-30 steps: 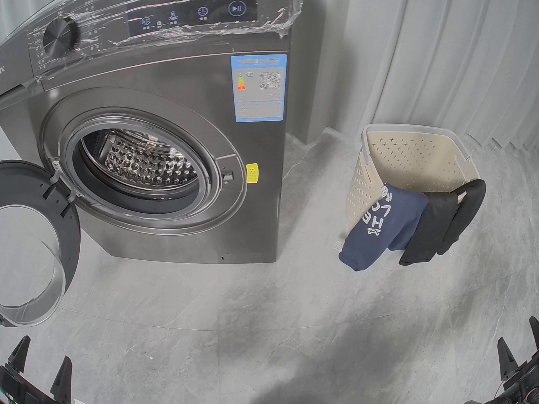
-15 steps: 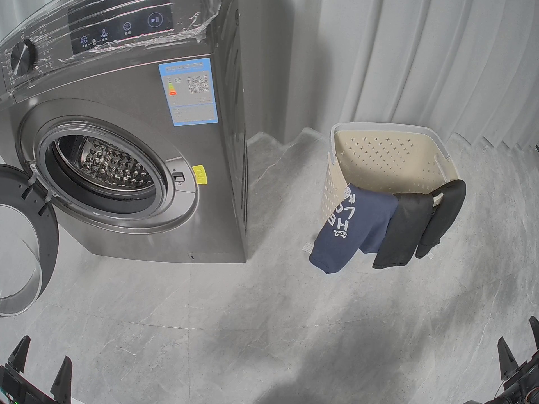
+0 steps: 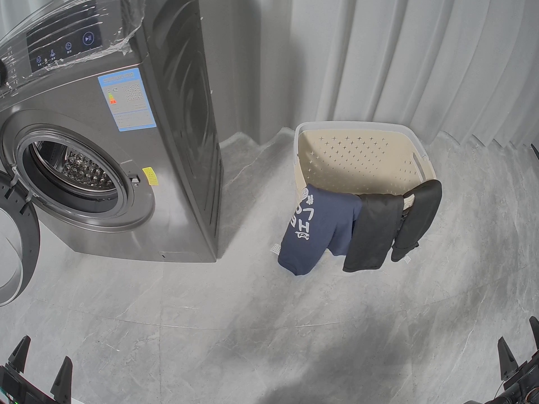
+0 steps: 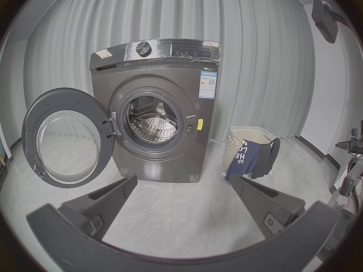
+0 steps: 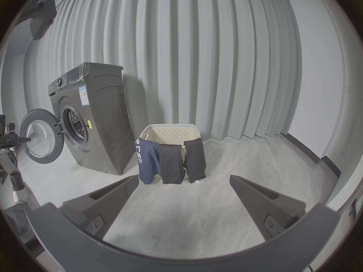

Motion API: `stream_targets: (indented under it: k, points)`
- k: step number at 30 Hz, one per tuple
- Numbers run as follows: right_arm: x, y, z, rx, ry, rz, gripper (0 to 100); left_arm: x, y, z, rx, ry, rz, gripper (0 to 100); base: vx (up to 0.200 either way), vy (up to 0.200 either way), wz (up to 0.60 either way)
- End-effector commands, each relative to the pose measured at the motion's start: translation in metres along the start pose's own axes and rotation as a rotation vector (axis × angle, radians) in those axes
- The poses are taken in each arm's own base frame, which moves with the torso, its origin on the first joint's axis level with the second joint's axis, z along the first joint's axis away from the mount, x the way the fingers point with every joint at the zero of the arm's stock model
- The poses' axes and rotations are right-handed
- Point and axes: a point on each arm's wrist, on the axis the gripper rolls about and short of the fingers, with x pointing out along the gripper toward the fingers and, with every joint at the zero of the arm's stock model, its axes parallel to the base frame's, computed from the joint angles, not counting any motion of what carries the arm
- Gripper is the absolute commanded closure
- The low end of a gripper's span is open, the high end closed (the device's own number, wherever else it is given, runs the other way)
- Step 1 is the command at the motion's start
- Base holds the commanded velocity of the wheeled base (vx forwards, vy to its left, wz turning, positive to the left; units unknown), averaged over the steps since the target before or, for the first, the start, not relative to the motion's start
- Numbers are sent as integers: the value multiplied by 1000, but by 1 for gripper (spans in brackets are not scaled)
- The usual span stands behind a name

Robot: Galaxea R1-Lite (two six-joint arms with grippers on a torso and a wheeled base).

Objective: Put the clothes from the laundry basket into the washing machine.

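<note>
- A laundry corner in a curtained room.
- Grey metal front-loading washing machine [image 3: 129,141], clear plastic film [image 3: 67,35] over its control panel.
- Cream perforated plastic laundry basket [image 3: 359,155] nearby.
- White pleated curtains [image 3: 365,46] as walls; grey stone-look tiled floor [image 3: 252,321].

White letters [image 3: 303,217] on navy shirt [image 3: 331,228]

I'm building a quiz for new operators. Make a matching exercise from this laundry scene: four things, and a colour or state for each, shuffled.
1 washer door
2 navy shirt
3 laundry basket
4 left gripper

A cream, perforated
B swung wide on its hinge
C draped over a rim
D fingers apart, holding nothing

Pairs: 1-B, 2-C, 3-A, 4-D
</note>
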Motion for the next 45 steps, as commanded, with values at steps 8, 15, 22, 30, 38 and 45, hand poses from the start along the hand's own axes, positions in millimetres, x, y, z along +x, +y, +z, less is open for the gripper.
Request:
stream_targets:
  k: [8, 15, 22, 30, 38, 45]
  points:
    - [0, 0, -5, 0, 2, 0, 0, 0, 0, -4, 0, 3, 0, 0, 0, -175, 0]
    - [0, 0, -5, 0, 2, 0, 0, 0, 0, -4, -2, 3, 0, 0, 0, 0, 0]
    - [0, 0, -5, 0, 2, 0, 0, 0, 0, -4, 0, 3, 0, 0, 86, 0, 0]
    - [0, 0, -5, 0, 2, 0, 0, 0, 0, -4, -2, 3, 0, 0, 200, 0, 0]
    - [0, 0, -5, 0, 2, 0, 0, 0, 0, -4, -2, 3, 0, 0, 25, 0, 0]
    - [0, 0, -5, 0, 2, 0, 0, 0, 0, -4, 1, 3, 0, 0, 0, -29, 0]
